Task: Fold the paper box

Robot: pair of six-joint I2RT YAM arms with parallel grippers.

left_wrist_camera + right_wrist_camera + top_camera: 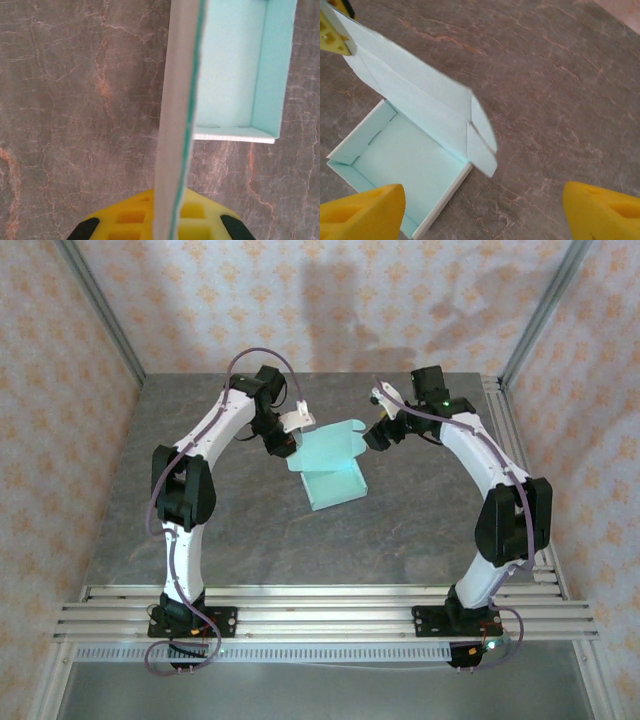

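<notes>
Grey table [250, 540] carries the paper box [335, 480] mid-width, nearer the far edge, tray open and lid raised. Left gripper [283, 443] is clamped on the lid's edge. Right gripper [379, 434] hovers just beside the box, fingers wide apart.

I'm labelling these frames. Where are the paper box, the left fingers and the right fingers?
paper box [415, 175]: right wrist view, its inside floor.
left fingers [120, 222]: left wrist view, yellow pad at bottom edge.
right fingers [365, 210]: right wrist view, yellow pad at bottom corner.
</notes>
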